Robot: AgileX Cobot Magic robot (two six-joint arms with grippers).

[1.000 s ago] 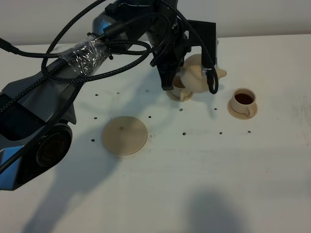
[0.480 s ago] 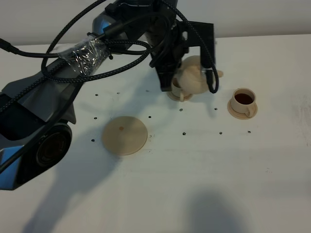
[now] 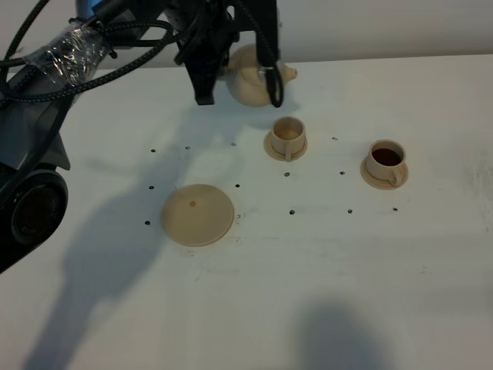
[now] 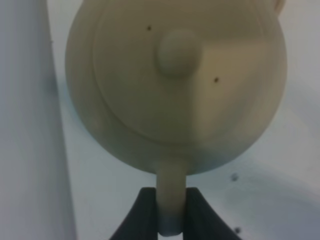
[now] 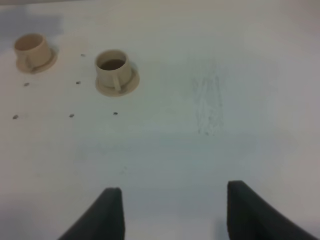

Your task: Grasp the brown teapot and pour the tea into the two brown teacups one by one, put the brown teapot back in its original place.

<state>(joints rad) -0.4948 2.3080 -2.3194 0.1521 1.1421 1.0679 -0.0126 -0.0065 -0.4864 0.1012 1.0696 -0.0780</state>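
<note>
The wide saucer plate (image 3: 197, 214) is lying flat on the worktop (image 3: 323, 293) at the left. Behind it and well apart, the left gripper (image 4: 171, 212) is clenching the loop handle of the brown teapot (image 3: 250, 81), which is hanging upright near the far edge with its spout pointing right. Further right, the left teacup (image 3: 287, 132) is sitting on its small saucer, and the right teacup (image 3: 384, 158) is holding dark tea. The right gripper (image 5: 170, 210) is standing released, with jaws wide apart over bare worktop.
</note>
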